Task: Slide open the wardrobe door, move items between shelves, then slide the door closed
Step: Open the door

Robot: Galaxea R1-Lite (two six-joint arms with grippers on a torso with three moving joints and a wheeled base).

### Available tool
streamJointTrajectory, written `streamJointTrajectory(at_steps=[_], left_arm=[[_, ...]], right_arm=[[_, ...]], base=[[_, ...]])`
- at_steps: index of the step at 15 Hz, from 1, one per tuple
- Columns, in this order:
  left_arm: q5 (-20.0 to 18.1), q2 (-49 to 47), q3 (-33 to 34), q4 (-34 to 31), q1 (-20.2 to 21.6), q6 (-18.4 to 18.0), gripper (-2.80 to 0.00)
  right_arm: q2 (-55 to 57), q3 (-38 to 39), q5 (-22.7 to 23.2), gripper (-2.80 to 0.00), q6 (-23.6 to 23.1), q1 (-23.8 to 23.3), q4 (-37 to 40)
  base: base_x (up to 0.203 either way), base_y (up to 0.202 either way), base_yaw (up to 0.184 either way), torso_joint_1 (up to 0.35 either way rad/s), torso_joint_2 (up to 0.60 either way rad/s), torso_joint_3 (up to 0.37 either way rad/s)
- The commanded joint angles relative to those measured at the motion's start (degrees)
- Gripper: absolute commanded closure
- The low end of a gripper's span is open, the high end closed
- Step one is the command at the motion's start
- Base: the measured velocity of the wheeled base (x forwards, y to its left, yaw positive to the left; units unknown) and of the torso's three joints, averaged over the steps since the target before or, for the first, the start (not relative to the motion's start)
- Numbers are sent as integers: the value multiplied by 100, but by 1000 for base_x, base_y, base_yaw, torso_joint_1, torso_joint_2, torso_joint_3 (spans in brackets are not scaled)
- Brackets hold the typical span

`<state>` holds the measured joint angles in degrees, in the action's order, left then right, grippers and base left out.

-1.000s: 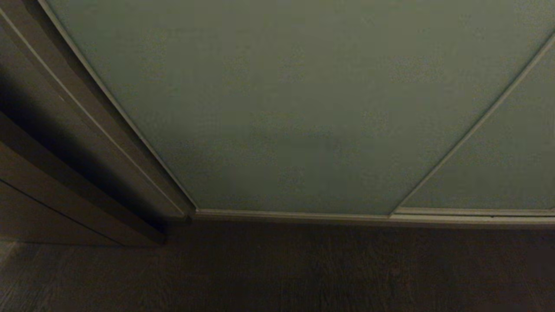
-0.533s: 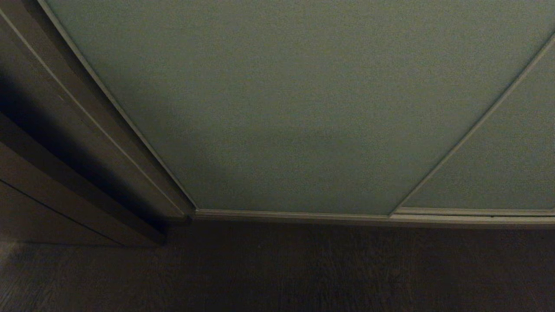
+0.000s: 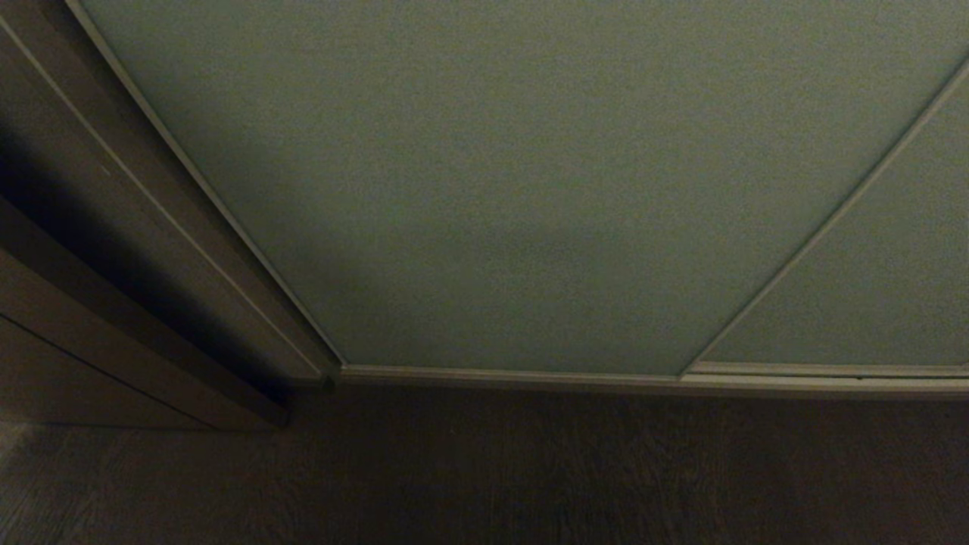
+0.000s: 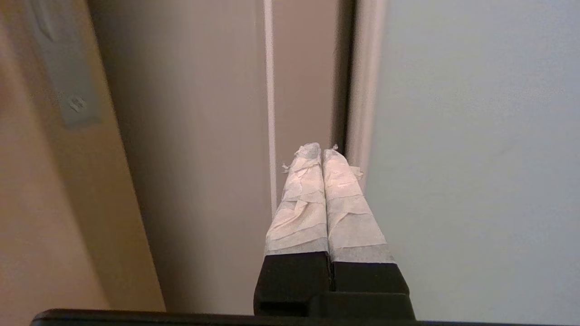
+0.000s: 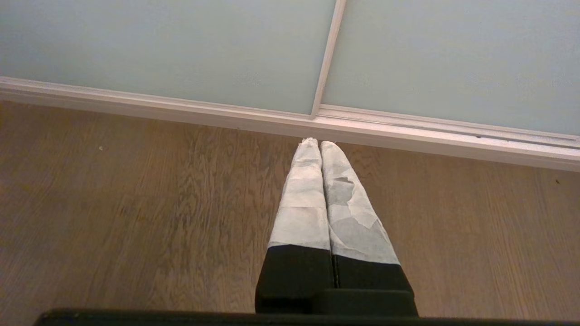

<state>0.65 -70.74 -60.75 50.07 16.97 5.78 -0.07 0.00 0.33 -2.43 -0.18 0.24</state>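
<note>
While neither arm shows from the head, the matte pale grey-green sliding wardrobe door [image 3: 484,189] fills the view, fully closed. Left wrist: the tape-wrapped left gripper [image 4: 322,151], pressed shut and empty, points near the door's edge. Right wrist: the right gripper [image 5: 320,144], likewise closed and empty, hangs over brown wooden floor [image 5: 136,203].

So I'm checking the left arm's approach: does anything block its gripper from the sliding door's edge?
Nothing visible does. The left gripper, shut, points at the gap beside the sliding wardrobe door's frame edge.

Matte sliding wardrobe door [image 3: 492,189] — grained wood floor [image 5: 136,217].
</note>
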Motion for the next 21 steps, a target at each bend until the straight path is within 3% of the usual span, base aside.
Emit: streamJointTrajectory(at_steps=[1,15,21], left_arm=[[21,-338,-215,-72,-6,10,0],[31,-1373,-1533,-721,-555,38,0],[241,-1662,-1958,-920,-563,20,0]], right_arm=[[-1,9,2,0,-5,1,2],[-1,6,2,0,-5,3,2],[-1,9,2,0,-4,1,2]], base=[[0,0,0,0,0,0],[0,0,0,0,0,0],[0,0,0,0,0,0]])
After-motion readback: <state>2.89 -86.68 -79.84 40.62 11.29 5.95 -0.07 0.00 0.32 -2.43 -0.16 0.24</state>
